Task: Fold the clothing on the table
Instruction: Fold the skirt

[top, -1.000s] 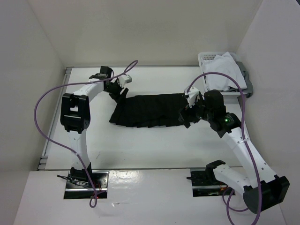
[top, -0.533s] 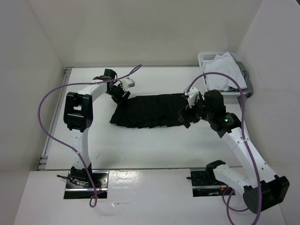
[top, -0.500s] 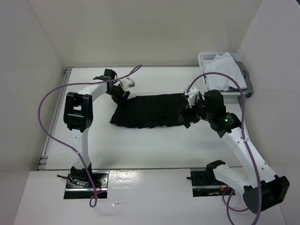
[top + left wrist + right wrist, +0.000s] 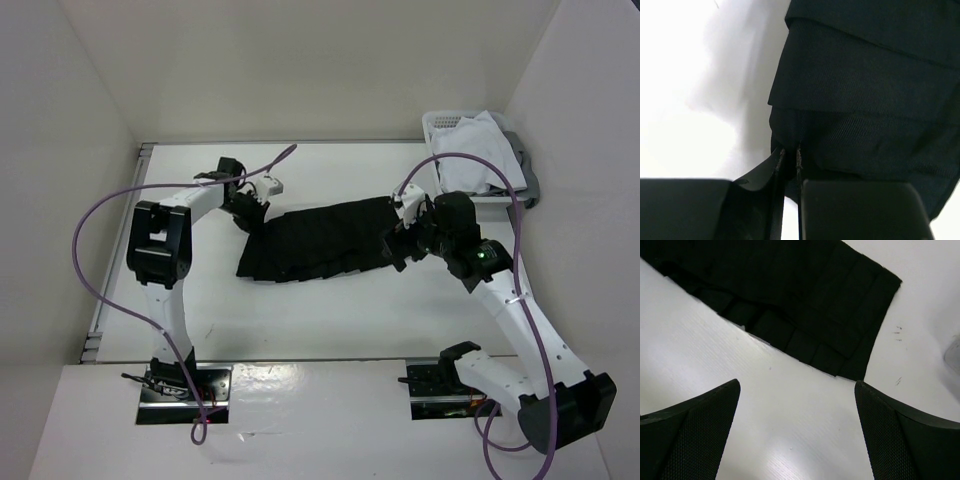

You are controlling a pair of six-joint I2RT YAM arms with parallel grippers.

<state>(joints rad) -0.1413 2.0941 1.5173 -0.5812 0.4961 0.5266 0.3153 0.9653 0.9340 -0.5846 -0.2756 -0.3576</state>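
The clothing, a black pleated skirt, lies spread across the middle of the white table. My left gripper is at its far left corner. In the left wrist view its jaws are pinched on a fold of the black fabric. My right gripper hovers at the skirt's right end. In the right wrist view it stands wide open over bare table, with the skirt's corner just beyond the fingertips and nothing between them.
A white basket with a white garment heaped in it stands at the far right corner. A purple cable loops off the left arm. White walls close in the table on three sides.
My left gripper has closed on the skirt's far left corner, and the skirt's left end has shifted slightly toward the near edge. The right arm has barely moved and stays open.
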